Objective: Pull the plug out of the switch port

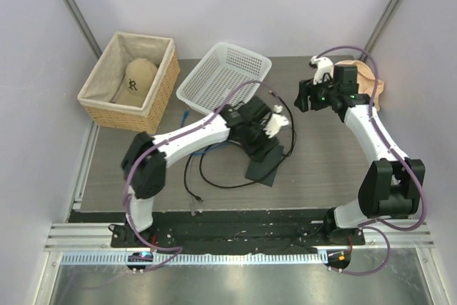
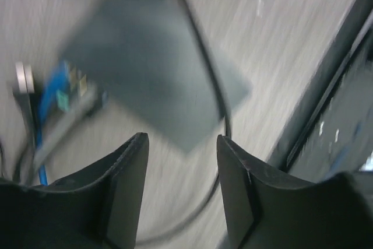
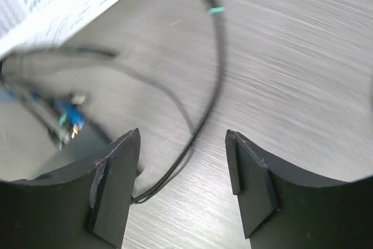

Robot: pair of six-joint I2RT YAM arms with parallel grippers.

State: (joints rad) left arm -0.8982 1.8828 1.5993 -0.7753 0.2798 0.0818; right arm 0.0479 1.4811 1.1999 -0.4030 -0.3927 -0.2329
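Switch (image 2: pixel 145 68) lies flat, matte-black, rectangular on grained grey table (image 2: pixel 291 16).

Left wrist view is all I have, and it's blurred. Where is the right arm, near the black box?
Observer: No. From above, the right gripper hangs over the far right of the table, apart from the flat black box.
Operator: Holding anything?
Observer: No. Its wrist view shows it open, empty, above a loose black cable.
Operator: Anything beyond the box?
Observer: A white basket and a wicker basket with a tan cap inside.
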